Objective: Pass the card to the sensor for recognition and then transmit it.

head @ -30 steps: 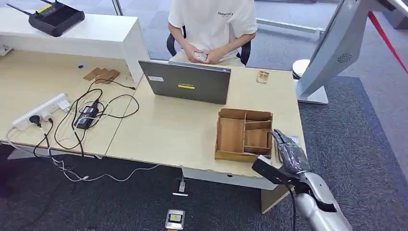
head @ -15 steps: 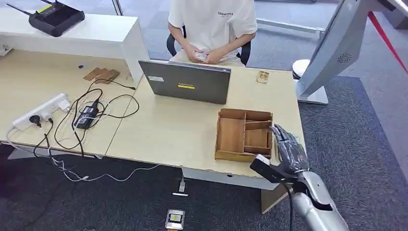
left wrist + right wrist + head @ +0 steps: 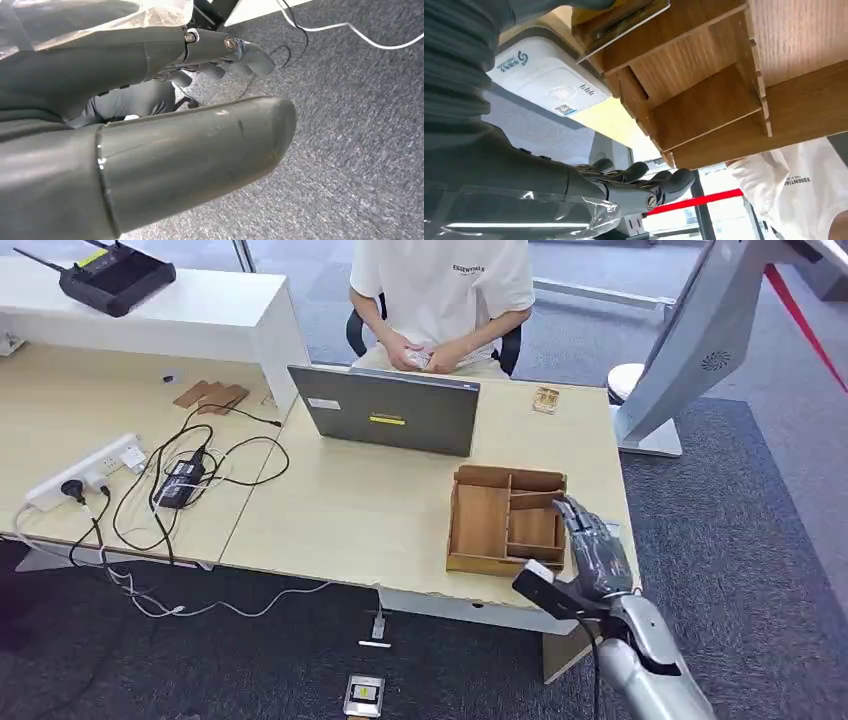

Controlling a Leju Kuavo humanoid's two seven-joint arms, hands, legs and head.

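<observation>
Pale laminate desk (image 3: 380, 515) over grey carpet, person seated behind a laptop (image 3: 392, 410). Over the last sec the right hand (image 3: 590, 550) has edged in toward the slotted plywood organiser tray (image 3: 480, 525); its fingertips now sit over the tray's right wall, so I'd judge it's still at the pickup stage. Fingers are stretched out straight. A thin, flat, glossy card (image 3: 624, 20) sits by the thumb at the tray edge; can't tell if it's pinched. The white, smooth plastic card reader (image 3: 549, 85) lies just beside the tray. The left hand (image 3: 150, 100) hangs over the carpet, loosely spread and holding nothing.
</observation>
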